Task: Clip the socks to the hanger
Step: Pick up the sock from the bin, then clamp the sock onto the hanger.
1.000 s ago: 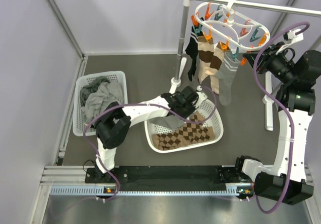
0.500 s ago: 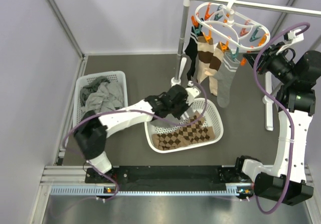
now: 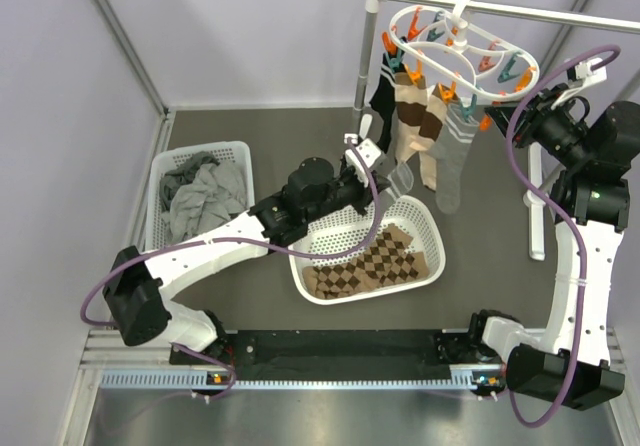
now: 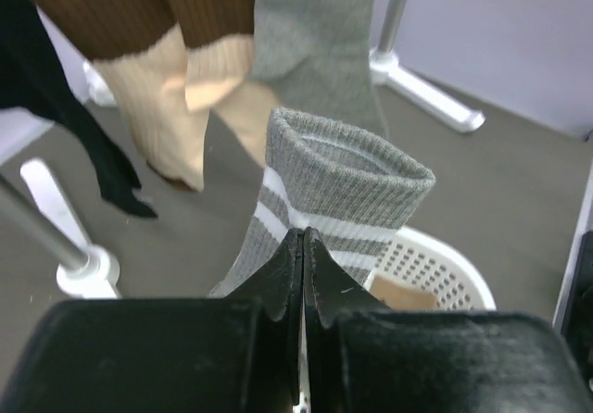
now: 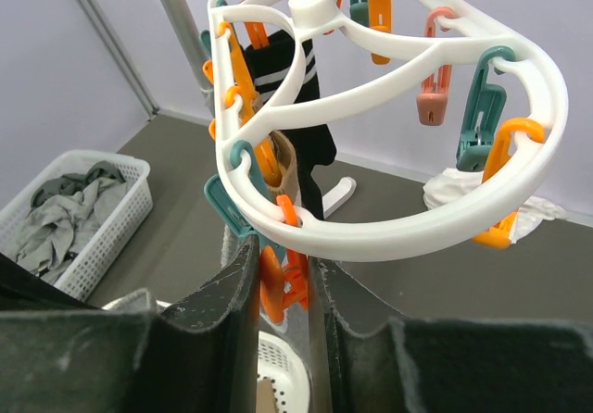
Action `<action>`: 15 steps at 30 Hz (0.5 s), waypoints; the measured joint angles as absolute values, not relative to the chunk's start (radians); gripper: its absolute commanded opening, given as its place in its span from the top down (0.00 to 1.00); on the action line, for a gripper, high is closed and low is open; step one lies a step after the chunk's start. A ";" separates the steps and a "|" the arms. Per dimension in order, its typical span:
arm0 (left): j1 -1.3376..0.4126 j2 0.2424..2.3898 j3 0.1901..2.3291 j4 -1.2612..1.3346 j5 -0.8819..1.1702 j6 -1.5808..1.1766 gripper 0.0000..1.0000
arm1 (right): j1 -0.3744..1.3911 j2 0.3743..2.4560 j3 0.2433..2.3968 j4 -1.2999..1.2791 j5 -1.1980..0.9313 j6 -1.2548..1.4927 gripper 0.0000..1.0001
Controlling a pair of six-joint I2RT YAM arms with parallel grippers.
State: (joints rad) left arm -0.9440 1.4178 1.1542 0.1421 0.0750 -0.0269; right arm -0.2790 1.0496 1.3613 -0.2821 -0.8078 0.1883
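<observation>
Now the left gripper (image 4: 304, 239) pinches the grey sock (image 4: 345, 183), cuff pointing forward.

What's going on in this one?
The left gripper is shut on a grey striped sock, holding it up close to the hanging socks: one black, two tan-and-brown, one grey, all clipped to the hanger. The right gripper is clamped on an orange peg at the hanger's rim.

Soft, even overhead light makes every view bright, with faint shadows. At six o'clock in each wrist view, the left gripper (image 4: 304, 239) and right gripper (image 5: 283, 257) are blurred; the grey sock (image 4: 338, 200) and hanger (image 5: 398, 231) are sharp.
</observation>
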 measured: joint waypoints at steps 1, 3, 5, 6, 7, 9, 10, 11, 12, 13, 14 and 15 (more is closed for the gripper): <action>-0.944 1.418 1.155 0.163 0.083 -0.029 1.00 | -0.279 1.050 1.361 -0.281 -0.808 0.188 1.00; -0.944 1.419 1.158 0.218 0.097 -0.038 1.00 | -0.279 1.050 1.361 -0.278 -0.810 0.194 1.00; -0.944 1.423 1.166 0.265 0.107 -0.052 1.00 | -0.279 1.050 1.361 -0.276 -0.814 0.204 1.00; -0.944 1.428 1.174 0.290 0.110 -0.057 1.00 | -0.279 1.050 1.361 -0.275 -0.815 0.207 1.00; -0.944 1.441 1.190 0.326 0.115 -0.068 1.00 | -0.279 1.050 1.361 -0.273 -0.817 0.212 1.00; -0.944 1.467 1.222 0.375 0.120 -0.085 1.00 | -0.279 1.050 1.361 -0.270 -0.818 0.223 1.00; -0.944 1.485 1.240 0.403 0.124 -0.094 1.00 | -0.279 1.050 1.361 -0.268 -0.818 0.229 1.00; -0.944 1.501 1.258 0.427 0.128 -0.104 1.00 | -0.279 1.050 1.361 -0.268 -0.818 0.233 1.00; -0.944 1.520 1.276 0.451 0.133 -0.112 1.00 | -0.279 1.050 1.361 -0.268 -0.818 0.240 1.00; -0.944 1.538 1.292 0.476 0.136 -0.122 1.00 | -0.279 1.050 1.362 -0.266 -0.819 0.245 1.00; -0.945 1.555 1.307 0.495 0.139 -0.131 1.00 | -0.279 1.050 1.362 -0.265 -0.819 0.250 1.00; -0.945 1.568 1.316 0.508 0.141 -0.137 1.00 | -0.279 1.050 1.362 -0.262 -0.819 0.257 1.00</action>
State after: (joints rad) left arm -0.9455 1.5684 1.3159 0.5083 0.1410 -0.1368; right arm -0.2790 1.0496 1.3617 -0.2619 -0.8192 0.2565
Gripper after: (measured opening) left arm 0.009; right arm 0.201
